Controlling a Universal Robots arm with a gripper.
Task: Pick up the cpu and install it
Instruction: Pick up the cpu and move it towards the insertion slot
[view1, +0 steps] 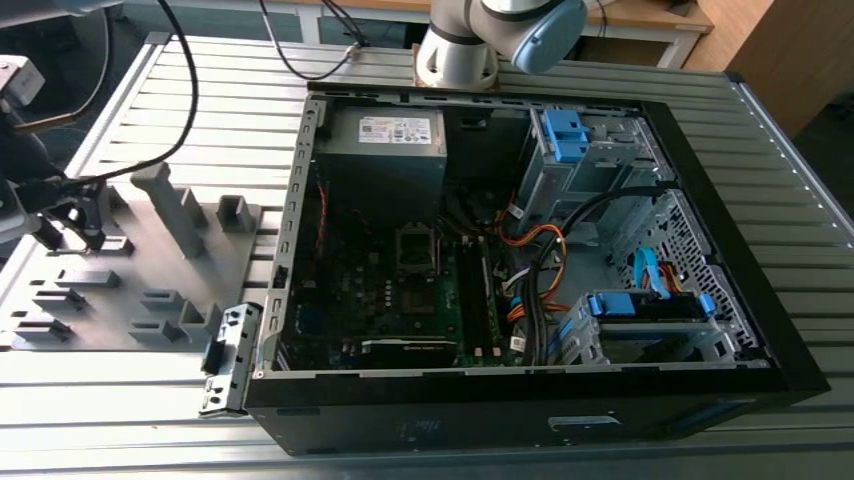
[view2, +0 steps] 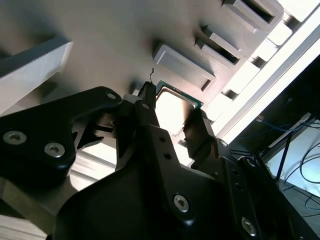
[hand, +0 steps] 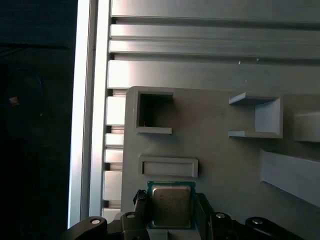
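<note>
— Where's the cpu (hand: 171, 206)?
— Flat on the grey tray (hand: 220, 165), which sits at the exterior view's left of the case (view1: 747, 300).
— And the gripper (hand: 172, 199)?
— Its fingers (hand: 142, 209) are opening at two opposite cpu edges, releasing it.

The small grey cpu (hand: 172, 206) with a green rim lies flat on the tray (view1: 140, 265), 9 o'clock from the case (view1: 467, 420).
</note>
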